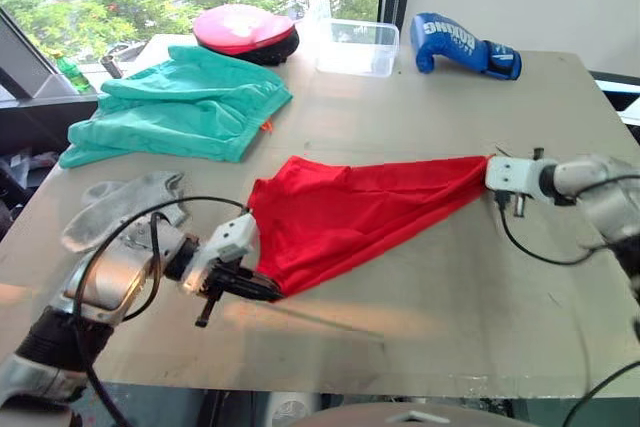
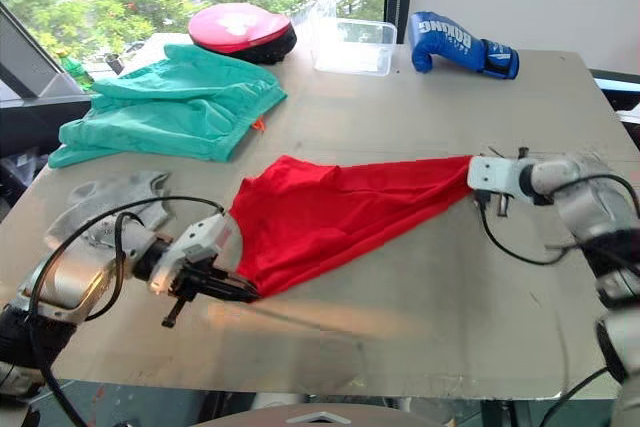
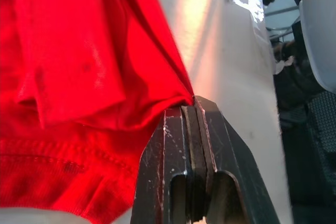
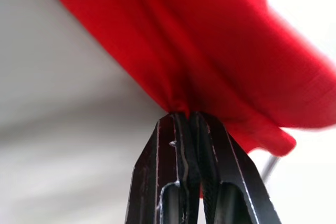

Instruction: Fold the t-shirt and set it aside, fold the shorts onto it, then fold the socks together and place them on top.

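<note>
Your left gripper (image 3: 193, 109) and right gripper (image 4: 186, 116) each pinch the t-shirt (image 1: 350, 209), stretched between them. The clear tub (image 1: 357, 47) looks empty beside the glove (image 1: 462, 47).

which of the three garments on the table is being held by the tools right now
The red t-shirt: the left tool and right tool each pinch one end, stretching it between them. The teal shorts and grey socks lie untouched.

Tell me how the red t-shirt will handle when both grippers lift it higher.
Likely floppy: the t-shirt sags and bunches between the left gripper and right gripper. Probably light, since small pinches hold it. It may slip, as each grip catches only a thin corner.
</note>
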You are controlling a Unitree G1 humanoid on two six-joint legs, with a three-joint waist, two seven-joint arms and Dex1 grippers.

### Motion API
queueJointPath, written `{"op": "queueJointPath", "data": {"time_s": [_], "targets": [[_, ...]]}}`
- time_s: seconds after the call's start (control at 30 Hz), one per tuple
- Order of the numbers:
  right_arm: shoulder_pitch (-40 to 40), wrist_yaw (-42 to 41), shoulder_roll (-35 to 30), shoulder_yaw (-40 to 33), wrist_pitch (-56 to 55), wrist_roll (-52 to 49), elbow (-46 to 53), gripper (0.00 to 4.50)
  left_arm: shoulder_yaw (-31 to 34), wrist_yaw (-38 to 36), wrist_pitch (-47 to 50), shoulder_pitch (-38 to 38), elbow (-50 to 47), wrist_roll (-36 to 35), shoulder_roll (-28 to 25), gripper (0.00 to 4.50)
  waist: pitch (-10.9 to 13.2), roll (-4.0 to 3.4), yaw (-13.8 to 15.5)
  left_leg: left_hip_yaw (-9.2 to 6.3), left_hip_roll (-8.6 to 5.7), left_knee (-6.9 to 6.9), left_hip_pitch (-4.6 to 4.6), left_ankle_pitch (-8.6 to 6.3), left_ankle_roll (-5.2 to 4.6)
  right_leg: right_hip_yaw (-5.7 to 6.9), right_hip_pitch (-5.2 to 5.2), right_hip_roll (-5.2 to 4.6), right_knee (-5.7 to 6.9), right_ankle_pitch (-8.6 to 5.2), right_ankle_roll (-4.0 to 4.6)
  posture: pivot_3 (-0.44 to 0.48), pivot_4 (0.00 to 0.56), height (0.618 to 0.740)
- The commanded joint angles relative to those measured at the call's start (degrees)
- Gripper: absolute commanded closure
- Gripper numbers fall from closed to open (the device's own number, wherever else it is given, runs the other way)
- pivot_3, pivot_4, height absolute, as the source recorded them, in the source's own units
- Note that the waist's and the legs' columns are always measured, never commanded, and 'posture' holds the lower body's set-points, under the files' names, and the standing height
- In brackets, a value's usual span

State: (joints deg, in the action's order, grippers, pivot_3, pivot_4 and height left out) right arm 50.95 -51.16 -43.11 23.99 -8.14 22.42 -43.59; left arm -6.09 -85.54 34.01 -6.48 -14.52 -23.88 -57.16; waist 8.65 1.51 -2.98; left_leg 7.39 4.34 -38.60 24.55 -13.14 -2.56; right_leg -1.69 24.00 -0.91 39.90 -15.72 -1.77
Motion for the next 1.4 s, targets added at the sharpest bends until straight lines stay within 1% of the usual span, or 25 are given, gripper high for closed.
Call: {"op": "queueJointPath", "data": {"time_s": [0.03, 0.1, 0.17, 0.3, 0.37, 0.4, 0.43, 0.47, 0.53, 0.57, 0.63, 0.67, 0.7, 0.73, 0.77, 0.83, 0.87, 0.9, 0.93, 1.0, 1.1, 1.17, 1.23, 1.33, 1.4], "targets": [[9.0, 9.42, 4.03, 3.14, -5.03, 6.51, -16.64, 4.48, 2.51, 4.16, 4.28, 5.05, -8.48, -2.88, -1.44, 4.5, 0.01, 0.0, -0.05, 0.02, -0.02, 0.02, 0.0, 0.03, 0.05, -0.04, 0.0, -0.01, 0.0, 0.0, 0.0, 0.0, 0.15, 0.735], [13.56, 14.37, 7.69, 4.07, -7.24, 7.84, -23.36, 4.48, 4.13, 6.62, 7.25, 8.49, -12.45, -5.54, -1.31, 4.5, 0.01, -0.01, 0.06, 0.03, -0.02, 0.08, 0.03, 0.14, 0.23, -0.03, 0.03, -0.06, -0.01, 0.0, 0.0, 0.0, 0.15, 0.735], [15.91, 17.22, 9.64, 4.4, -8.49, 8.42, -27.09, 4.48, 4.94, 8.09, 8.64, 10.05, -14.43, -7.11, -1.3, 4.5, 0.03, -0.05, 0.27, 0.05, -0.03, 0.11, 0.04, 0.15, 0.25, -0.05, 0.05, -0.09, -0.02, 0.0, 0.0, 0.0, 0.15, 0.735], [19.64, 23.79, 13.04, 3.92, -10.55, 9.08, -30.8, 4.48, 6.48, 16.56, 14.29, 14.87, -19.37, -10.27, 1.61, 4.5, 0.09, -0.14, 0.63, 0.04, -0.11, 0.15, 0.07, 0.15, 0.26, 0.0, 0.06, -0.21, -0.03, 0.0, -0.01, 0.0, 0.15, 0.735], [19.96, 23.39, 12.42, 4.23, -10.57, 9.78, -31.51, 4.48, 6.38, 20.01, 15.25, 15.92, -20.48, -10.5, 3.07, 4.5, 0.13, -0.2, 0.72, 0.05, -0.14, 0.17, 0.08, 0.15, 0.26, -0.01, 0.06, -0.27, -0.04, 0.01, -0.02, 0.0, 0.15, 0.735], [19.93, 22.53, 11.85, 4.49, -10.55, 10.19, -31.7, 4.5, 6.28, 21.35, 15.01, 16.31, -20.65, -10.18, 3.58, 4.17, 0.13, -0.2, 0.74, 0.03, -0.14, 0.18, 0.1, 0.15, 0.26, 0.04, 0.06, -0.3, -0.05, 0.01, -0.02, 0.0, 0.15, 0.735], [19.73, 21.1, 11.19, 4.59, -10.31, 10.35, -31.79, 4.5, 6.2, 22.46, 14.64, 16.7, -20.61, -9.59, 3.85, 3.98, 0.13, -0.21, 0.75, 0.02, -0.14, 0.18, 0.09, 0.15, 0.26, 0.06, 0.05, -0.3, -0.05, 0.01, -0.01, 0.0, 0.15, 0.735], [19.24, 18.09, 9.96, 4.89, -9.96, 10.63, -31.69, 4.5, 6.18, 22.73, 14.32, 17.22, -20.45, -9.55, 3.81, 3.68, 0.15, -0.24, 0.79, 0.01, -0.14, 0.18, 0.09, 0.16, 0.27, 0.07, 0.05, -0.3, -0.04, 0.01, -0.01, 0.0, 0.15, 0.735], [18.12, 12.4, 7.56, 5.16, -9.44, 10.86, -31.12, 4.5, 6.21, 22.93, 13.44, 17.87, -19.95, -9.66, 3.7, 2.93, 0.19, -0.31, 1.03, 0.01, -0.17, 0.19, 0.09, 0.16, 0.27, 0.09, 0.05, -0.34, -0.04, 0.01, -0.01, 0.0, 0.15, 0.735], [17.39, 9.54, 6.29, 5.1, -9.35, 10.73, -30.55, 4.5, 6.05, 23.06, 12.34, 18.01, -19.53, -9.13, 3.74, 2.35, 0.18, -0.33, 1.06, 0.01, -0.2, 0.2, 0.09, 0.16, 0.27, 0.1, 0.05, -0.42, -0.06, 0.01, -0.01, 0.0, 0.15, 0.735], [15.96, 5.37, 4.26, 4.73, -9.52, 10.22, -29.04, 4.5, 5.8, 22.52, 10.55, 18.04, -18.83, -8.73, 3.63, 1.38, 0.15, -0.37, 0.96, 0.02, -0.22, 0.23, 0.02, 0.15, 0.26, 0.12, -0.03, -0.65, -0.11, 0.0, 0.0, 0.0, 0.15, 0.735], [15.03, 2.76, 3.19, 4.43, -9.63, 9.7, -28.09, 4.5, 5.88, 21.66, 10.23, 18.07, -18.55, -9.15, 3.23, 1.05, 0.14, -0.41, 0.81, 0.03, -0.23, 0.23, -0.04, 0.15, 0.26, 0.11, -0.08, -0.66, -0.1, -0.02, 0.04, 0.0, 0.15, 0.735], [14.14, 0.91, 2.32, 4.06, -9.53, 9.22, -27.05, 4.5, 5.93, 20.75, 9.82, 18.14, -18.31, -9.45, 2.67, 0.54, 0.14, -0.42, 0.76, 0.04, -0.23, 0.23, -0.12, 0.15, 0.25, 0.09, -0.16, -0.66, -0.08, -0.08, 0.15, 0.0, 0.15, 0.735], [13.16, -0.57, 1.41, 3.65, -9.58, 8.7, -25.96, 4.5, 5.85, 19.34, 9.46, 18.33, -18.28, -9.73, 1.72, 0.41, 0.14, -0.43, 0.62, 0.03, -0.23, 0.23, -0.18, 0.15, 0.25, 0.09, -0.21, -0.66, -0.08, -0.09, 0.16, 0.0, 0.15, 0.735], [12.44, -1.18, 0.81, 3.29, -9.69, 8.37, -25.01, 4.5, 5.78, 18.23, 9.11, 18.48, -18.28, -9.91, 1.0, 0.1, 0.14, -0.41, 0.6, 0.05, -0.23, 0.27, -0.47, 0.09, 0.15, 0.06, -0.46, -0.65, -0.08, -0.1, 0.18, 0.0, 0.15, 0.735], [11.1, 0.62, 0.39, 1.45, -10.12, 6.84, -23.02, 3.78, 5.61, 16.69, 8.62, 18.39, -18.29, -10.41, 0.03, 0.0, 0.13, -0.42, 0.46, 0.05, -0.2, 0.3, -0.76, 0.01, 0.04, 0.05, -0.67, -0.64, -0.06, -0.12, 0.2, 0.0, 0.15, 0.735], [10.58, 1.1, 0.4, 0.38, -9.7, 5.92, -22.23, 3.47, 5.66, 15.93, 8.28, 18.25, -18.26, -10.83, -0.36, 0.0, 0.13, -0.42, 0.42, 0.05, -0.18, 0.3, -0.76, 0.02, 0.04, 0.04, -0.67, -0.63, -0.06, -0.12, 0.21, 0.0, 0.15, 0.735], [9.98, 0.25, -0.07, -0.33, -9.88, 5.21, -21.03, 2.99, 6.03, 14.7, 8.22, 17.65, -18.07, -11.74, -0.9, 0.0, 0.13, -0.42, 0.41, 0.05, -0.18, 0.3, -0.76, 0.02, 0.04, 0.03, -0.66, -0.63, -0.06, -0.12, 0.21, 0.0, 0.15, 0.735], [9.32, -0.99, -0.47, -1.26, -9.92, 4.14, -19.79, 2.59, 6.49, 13.42, 8.0, 16.95, -17.67, -12.5, -1.37, 0.0, 0.13, -0.42, 0.44, 0.05, -0.17, 0.3, -0.76, 0.02, 0.05, 0.03, -0.66, -0.62, -0.06, -0.12, 0.21, 0.0, 0.15, 0.735], [7.55, -4.76, -1.11, -3.72, -9.24, 0.78, -16.36, 1.59, 7.69, 10.68, 6.51, 14.74, -15.58, -13.28, -1.99, 0.0, 0.14, -0.42, 0.52, 0.04, -0.17, 0.32, -0.72, 0.03, 0.07, 0.05, -0.64, -0.62, -0.07, -0.13, 0.23, 0.0, 0.15, 0.735], [2.67, -12.47, -2.57, -7.87, -7.59, -6.22, -7.3, 0.07, 9.54, 6.9, 5.07, 8.69, -9.46, -14.58, -2.64, 0.0, 0.14, -0.4, 0.67, 0.03, -0.16, 0.36, -0.71, 0.04, 0.08, 0.1, -0.64, -0.61, -0.09, -0.14, 0.24, 0.0, 0.15, 0.735], [-1.85, -17.45, -3.59, -11.0, -4.42, -12.18, 1.55, 0.07, 10.44, 5.05, 4.52, 4.54, -4.51, -14.9, -2.71, 0.0, 0.15, -0.4, 0.75, 0.04, -0.15, 0.36, -0.69, 0.03, 0.08, 0.11, -0.64, -0.57, -0.09, -0.13, 0.21, 0.0, 0.15, 0.735], [-6.38, -19.63, -3.77, -14.51, 1.09, -18.02, 11.04, 0.07, 11.13, 4.85, 4.5, 0.6, 0.41, -15.13, -1.78, 0.0, 0.17, -0.42, 0.8, 0.05, -0.15, 0.38, -0.69, 0.03, 0.06, 0.11, -0.64, -0.55, -0.09, -0.07, 0.08, 0.0, 0.15, 0.735], [-14.45, -19.78, -3.52, -19.63, 10.95, -26.27, 26.91, 0.07, 12.38, 10.68, 8.39, -7.59, 8.94, -16.02, 2.64, 0.0, 0.25, -0.53, 0.84, 0.11, -0.16, 0.4, -0.65, 0.03, 0.06, 0.08, -0.59, -0.52, -0.08, -0.05, 0.02, 0.0, 0.15, 0.735], [-19.43, -17.56, -2.42, -22.66, 17.25, -30.83, 36.61, 0.07, 13.42, 15.77, 11.82, -12.25, 13.64, -16.74, 6.46, 0.0, 0.27, -0.49, 0.93, 0.06, -0.15, 0.36, -0.62, 0.03, 0.06, 0.08, -0.59, -0.25, -0.07, -0.05, -0.01, 0.0, 0.15, 0.735]]}}
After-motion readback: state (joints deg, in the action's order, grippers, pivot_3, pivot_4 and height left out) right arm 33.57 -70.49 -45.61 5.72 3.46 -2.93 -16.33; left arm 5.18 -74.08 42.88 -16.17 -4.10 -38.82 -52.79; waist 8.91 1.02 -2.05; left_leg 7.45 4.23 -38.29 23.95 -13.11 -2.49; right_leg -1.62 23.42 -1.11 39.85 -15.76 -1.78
